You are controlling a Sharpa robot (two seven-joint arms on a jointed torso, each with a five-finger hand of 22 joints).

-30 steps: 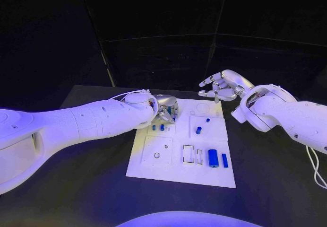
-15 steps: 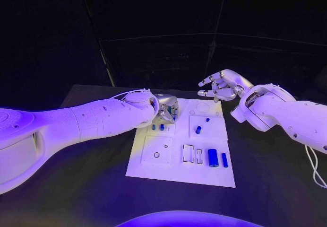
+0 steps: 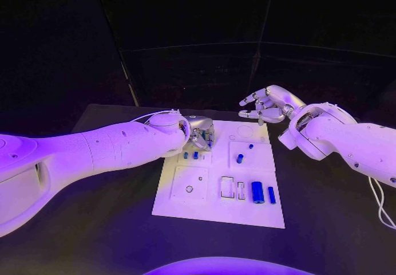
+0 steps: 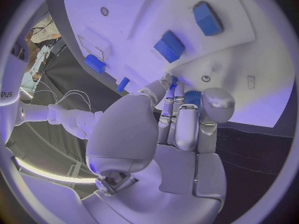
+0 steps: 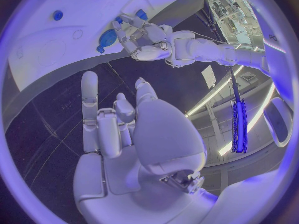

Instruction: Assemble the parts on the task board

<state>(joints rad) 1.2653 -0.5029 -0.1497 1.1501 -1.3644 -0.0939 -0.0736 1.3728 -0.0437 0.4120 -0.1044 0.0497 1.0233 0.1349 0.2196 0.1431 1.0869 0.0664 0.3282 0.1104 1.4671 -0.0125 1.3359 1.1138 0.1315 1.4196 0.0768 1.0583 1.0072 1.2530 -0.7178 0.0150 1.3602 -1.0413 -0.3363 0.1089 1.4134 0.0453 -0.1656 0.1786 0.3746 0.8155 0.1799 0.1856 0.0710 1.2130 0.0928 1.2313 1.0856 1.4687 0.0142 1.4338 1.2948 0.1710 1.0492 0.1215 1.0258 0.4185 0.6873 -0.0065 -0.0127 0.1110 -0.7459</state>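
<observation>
On black table (image 3: 107, 229), white task board (image 3: 216, 206) w/ blue parts (image 3: 257, 191); left hand (image 3: 201, 133) seems to pinch a blue part at its far-left corner. Right hand (image 3: 265, 105) part open, holding nothing. No legible writing on the board.

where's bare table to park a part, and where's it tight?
Bare black table lies left of the task board under the left arm, in front of its near edge, and right of it below the right arm. Tight at the far-left corner: the left hand sits over small blue parts.
</observation>
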